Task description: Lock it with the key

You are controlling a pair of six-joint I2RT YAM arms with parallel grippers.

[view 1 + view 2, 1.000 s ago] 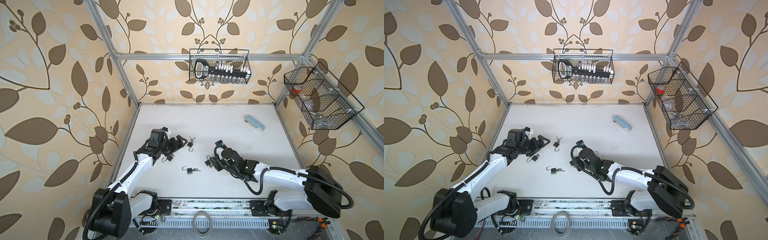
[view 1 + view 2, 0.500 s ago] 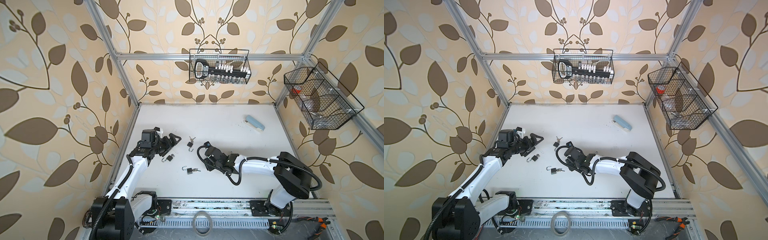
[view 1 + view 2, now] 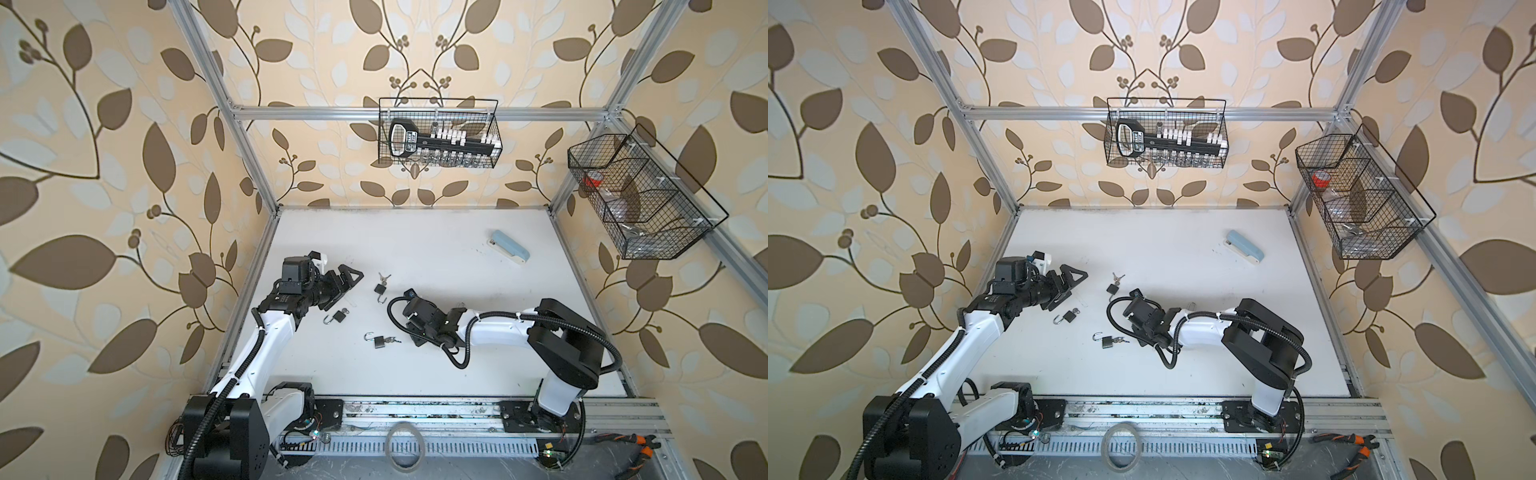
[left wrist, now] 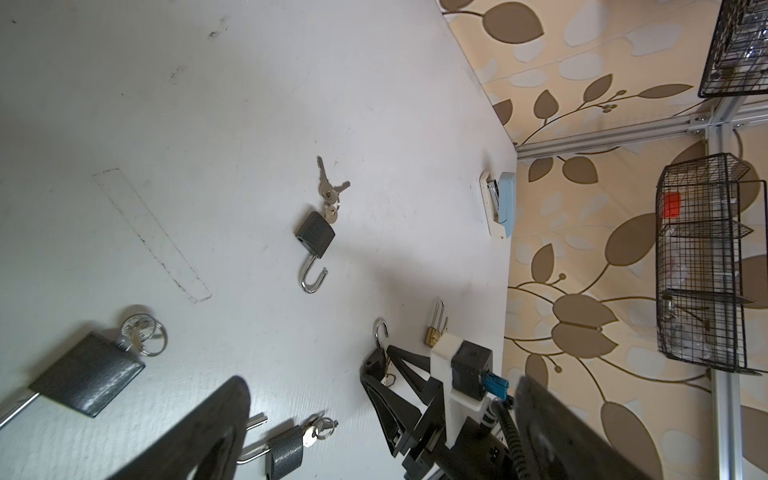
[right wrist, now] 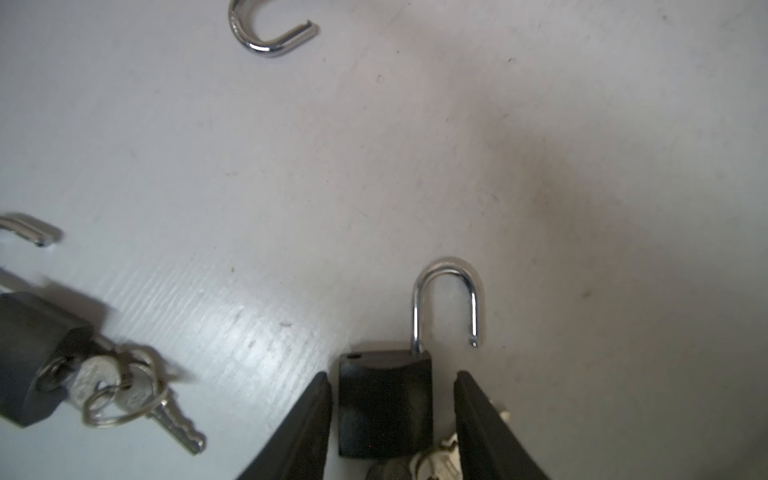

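While the right gripper (image 5: 392, 374) straddles the body of a black padlock (image 5: 384, 403) lying on the white table (image 5: 540, 166), its jaws stand open, with a narrow gap on each side of the body. The shackle (image 5: 446, 291) is raised and unlatched. A key ring (image 5: 434, 461) lies at the padlock's keyhole end, between the fingers; whether a key is inserted cannot be determined. The left gripper (image 3: 345, 281) is spread wide near the table's left edge, holding nothing. A second padlock (image 3: 379, 340), also unlatched, lies near the right gripper with keys at its base.
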